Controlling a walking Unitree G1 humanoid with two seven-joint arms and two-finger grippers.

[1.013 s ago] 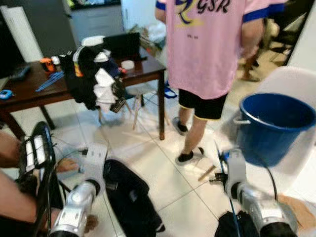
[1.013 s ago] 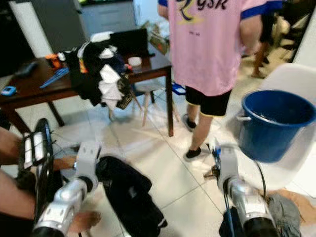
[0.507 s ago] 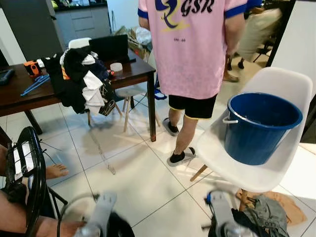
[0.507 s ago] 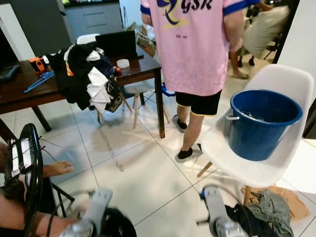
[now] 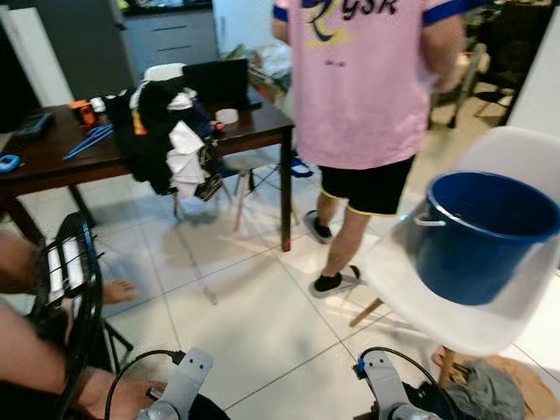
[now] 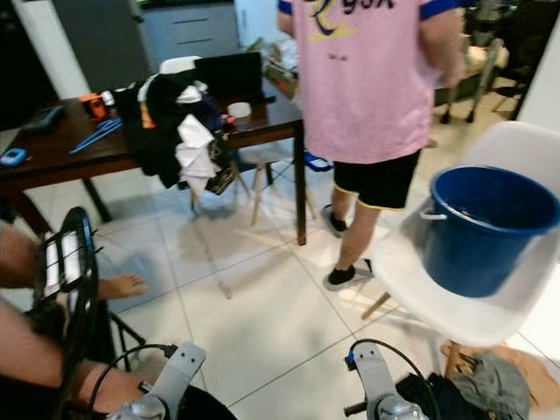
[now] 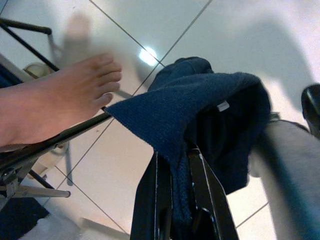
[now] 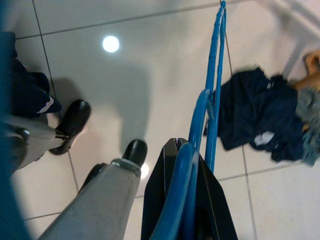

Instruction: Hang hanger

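Note:
My right gripper (image 8: 182,145) is shut on a blue plastic hanger (image 8: 215,75), which sticks out past the fingers over the white floor tiles. A dark blue knitted garment (image 7: 200,105) drapes over my left gripper (image 7: 175,155), whose fingers are shut on it low above the floor. In the eye views my left arm (image 5: 179,394) and right arm (image 5: 381,389) sit at the bottom edge, pointing down. My own grey legs and black feet (image 8: 75,117) stand below the hanger.
A person in a pink shirt (image 5: 359,79) stands ahead. A blue bucket (image 5: 486,236) sits on a white chair (image 5: 455,315) at right. A dark table (image 5: 52,162) with piled clothes (image 5: 171,131) is behind. A seated person's bare foot (image 7: 55,100) is at left. Loose clothes (image 8: 260,115) lie on the floor.
Both arms have dropped from low in the picture to the bottom edge, taking garment and hanger down with them. The head camera has hardly swung, barely shifting the whole scene.

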